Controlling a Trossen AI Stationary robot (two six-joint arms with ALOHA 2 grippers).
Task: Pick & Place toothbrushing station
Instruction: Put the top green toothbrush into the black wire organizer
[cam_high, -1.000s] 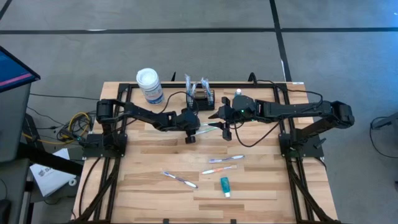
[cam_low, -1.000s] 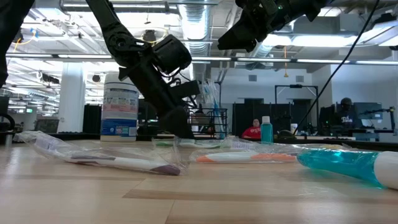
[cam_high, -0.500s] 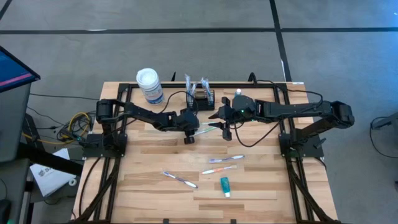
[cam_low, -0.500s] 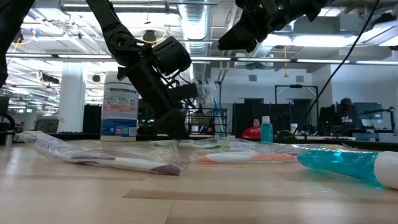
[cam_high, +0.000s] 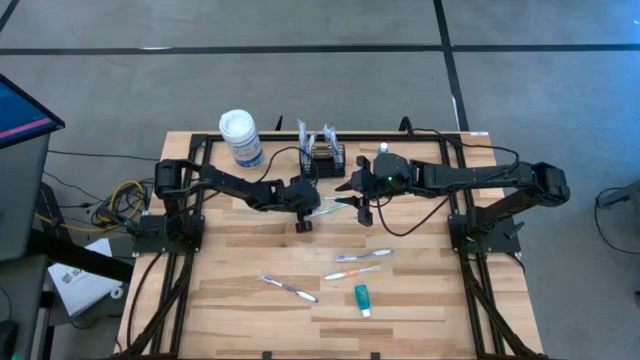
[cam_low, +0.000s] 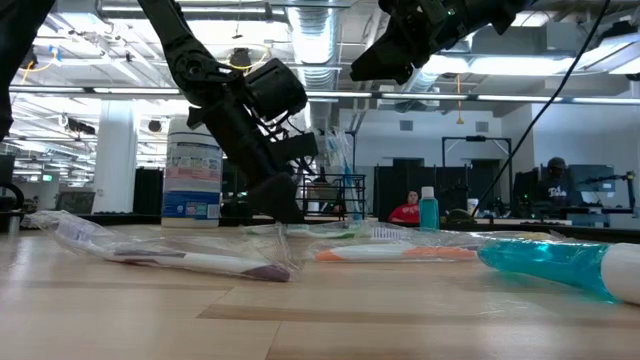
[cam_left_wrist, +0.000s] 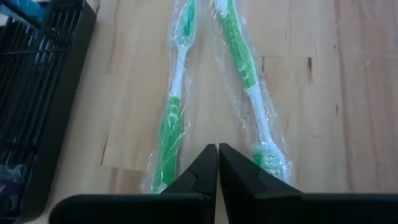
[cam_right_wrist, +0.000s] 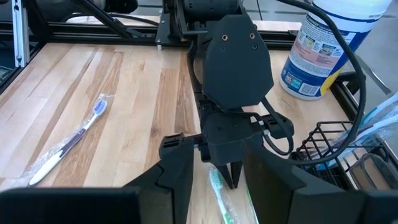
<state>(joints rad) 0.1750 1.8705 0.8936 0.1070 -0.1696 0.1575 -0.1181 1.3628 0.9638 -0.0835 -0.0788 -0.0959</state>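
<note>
Black wire basket (cam_high: 324, 157) sits at the counter's (cam_high: 240, 300) far edge, stiff and light; grab its rim. Left tool (cam_left_wrist: 217, 163) is shut between two wrapped green toothbrushes (cam_left_wrist: 173, 106), holding nothing. Right tool (cam_high: 357, 198) waits open nearby.

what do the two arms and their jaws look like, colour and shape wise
Both arms, left arm and right arm, are matte black with jointed segments and black cables alongside. The left gripper has flat tapered black jaws; the right gripper has the same black ones.
</note>
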